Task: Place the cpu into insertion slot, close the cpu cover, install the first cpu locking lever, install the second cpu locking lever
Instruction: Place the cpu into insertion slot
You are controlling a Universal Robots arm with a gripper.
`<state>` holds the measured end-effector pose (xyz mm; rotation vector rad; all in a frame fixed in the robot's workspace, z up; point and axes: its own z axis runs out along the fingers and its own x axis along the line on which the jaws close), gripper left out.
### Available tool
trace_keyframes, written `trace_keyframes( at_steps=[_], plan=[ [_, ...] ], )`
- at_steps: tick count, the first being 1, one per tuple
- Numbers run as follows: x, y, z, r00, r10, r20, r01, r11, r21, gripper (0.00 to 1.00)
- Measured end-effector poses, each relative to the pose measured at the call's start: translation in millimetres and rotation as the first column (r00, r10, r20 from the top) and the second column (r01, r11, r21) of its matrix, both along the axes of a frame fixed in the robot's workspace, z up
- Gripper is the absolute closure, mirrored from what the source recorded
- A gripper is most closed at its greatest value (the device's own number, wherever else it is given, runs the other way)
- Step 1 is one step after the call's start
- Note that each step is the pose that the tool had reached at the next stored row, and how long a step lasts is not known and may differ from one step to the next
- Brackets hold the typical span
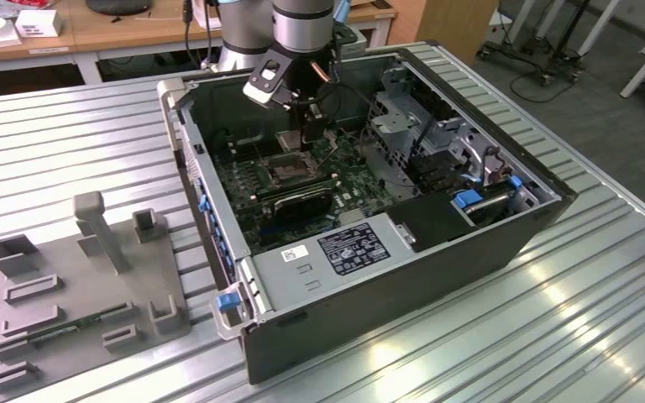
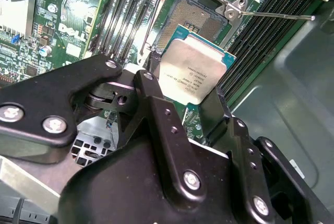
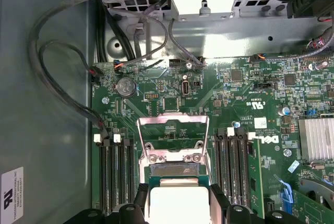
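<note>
My gripper [image 2: 185, 91] is shut on the cpu [image 2: 194, 70], a pale silvery square chip held by two opposite edges between the black fingers [image 2: 151, 85]. The chip hangs tilted just above the insertion slot [image 2: 195, 20], covering part of its dark centre, and I cannot tell whether they touch. In the first wrist view the cpu [image 3: 177, 200] sits between the fingertips, and the cpu cover [image 3: 172, 120] stands swung open beyond the slot. A thin locking lever [image 2: 276, 14] juts out sideways from the slot's corner. In the exterior view my gripper [image 1: 309, 134] reaches down into the open computer case above the slot [image 1: 281, 170].
Long black memory slots [image 2: 128, 10] flank the socket on both sides. A finned heat sink [image 3: 317, 138], loose cables [image 3: 57, 78] and a metal drive cage [image 1: 412, 126] crowd the case. Case walls [image 1: 194, 168] ring the board. A grey fixture tray [image 1: 76, 277] lies at the exterior view's left.
</note>
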<state>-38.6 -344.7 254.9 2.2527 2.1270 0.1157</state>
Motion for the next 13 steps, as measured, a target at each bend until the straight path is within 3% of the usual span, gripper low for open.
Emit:
trace_keyframes(
  at_steps=[13],
  plan=[
    [-1.4,-0.2,-2.7,1.0,0.0,0.0,0.0,1.0,0.0001,0.46]
  ],
)
